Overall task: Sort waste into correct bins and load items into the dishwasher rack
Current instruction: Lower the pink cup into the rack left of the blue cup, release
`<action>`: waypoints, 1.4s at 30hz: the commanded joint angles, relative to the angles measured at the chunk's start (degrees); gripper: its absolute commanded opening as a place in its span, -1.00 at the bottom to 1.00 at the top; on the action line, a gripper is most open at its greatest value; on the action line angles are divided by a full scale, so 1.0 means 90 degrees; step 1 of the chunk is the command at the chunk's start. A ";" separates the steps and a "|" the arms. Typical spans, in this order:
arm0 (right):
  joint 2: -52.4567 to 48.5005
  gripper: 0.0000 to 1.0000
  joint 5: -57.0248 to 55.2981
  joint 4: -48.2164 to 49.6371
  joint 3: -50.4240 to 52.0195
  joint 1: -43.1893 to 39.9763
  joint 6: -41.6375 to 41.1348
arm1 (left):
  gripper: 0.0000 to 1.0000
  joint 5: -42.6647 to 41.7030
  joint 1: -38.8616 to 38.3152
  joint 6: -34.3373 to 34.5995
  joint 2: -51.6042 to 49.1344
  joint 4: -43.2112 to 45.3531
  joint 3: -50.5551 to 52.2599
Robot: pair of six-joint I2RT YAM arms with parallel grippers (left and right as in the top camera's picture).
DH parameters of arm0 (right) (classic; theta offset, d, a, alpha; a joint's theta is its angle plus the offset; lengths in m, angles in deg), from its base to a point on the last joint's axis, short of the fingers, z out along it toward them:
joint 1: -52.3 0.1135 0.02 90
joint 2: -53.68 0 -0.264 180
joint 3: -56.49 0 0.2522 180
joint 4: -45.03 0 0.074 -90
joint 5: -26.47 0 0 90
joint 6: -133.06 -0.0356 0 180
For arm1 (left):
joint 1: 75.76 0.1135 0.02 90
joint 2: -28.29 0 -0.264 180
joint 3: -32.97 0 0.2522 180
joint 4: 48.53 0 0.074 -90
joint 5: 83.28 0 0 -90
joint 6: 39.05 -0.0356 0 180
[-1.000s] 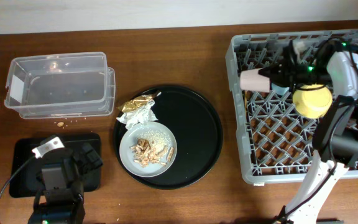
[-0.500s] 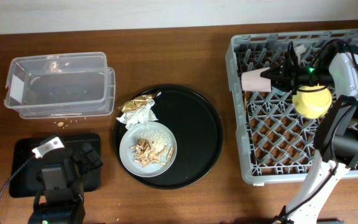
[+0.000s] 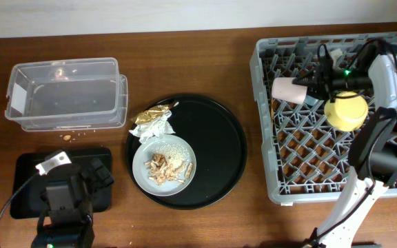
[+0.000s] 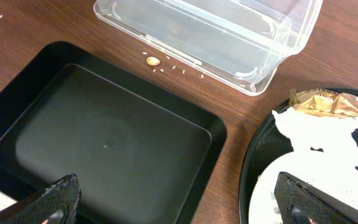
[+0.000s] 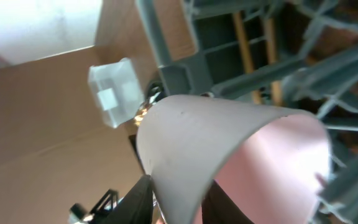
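Observation:
My right gripper (image 3: 307, 87) is part open on the small pink cup (image 3: 287, 89), held on its side over the left part of the grey dishwasher rack (image 3: 267, 138); the cup (image 5: 229, 155) fills the right wrist view. A yellow bowl (image 3: 345, 111) sits in the rack beside the arm. The round grey plate (image 3: 143, 169) with rice and brown scraps lies on the round black tray (image 3: 219, 151), with the white tissue and gold wrapper (image 3: 151, 121) at its edge. My left gripper (image 4: 179, 208) is open over the flat black tray (image 4: 104, 143). The clear box (image 3: 66, 93) stands at the back left.
Crumbs (image 4: 153, 61) lie on the table between the clear box (image 4: 216, 31) and the flat tray. The left arm's body covers the flat black tray (image 3: 26, 172) from above. Wooden chopsticks (image 5: 244, 46) show through the rack's lattice.
My right gripper has shifted the pink cup slightly right and down over the rack. The left arm has not moved.

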 commanded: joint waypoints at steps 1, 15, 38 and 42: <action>0.0316 -0.44 -0.2336 -0.0053 -0.0078 -0.0027 -0.0750 | 0.98 0.0066 -0.0024 0.0034 0.0036 -0.0005 -0.0085; 0.2171 -0.33 -0.4367 -0.0100 -0.0080 0.0005 -0.1455 | 0.98 0.0066 -0.0024 0.0034 0.0036 -0.0005 -0.0085; 0.2205 0.97 -0.5746 0.0299 -0.0075 0.4816 -0.1122 | 0.98 0.0066 -0.0024 0.0034 0.0036 -0.0002 -0.0085; 0.2011 0.98 -0.5729 0.0449 -0.0075 0.5251 -0.1117 | 0.98 0.0066 -0.0024 0.0034 0.0036 -0.0005 -0.0085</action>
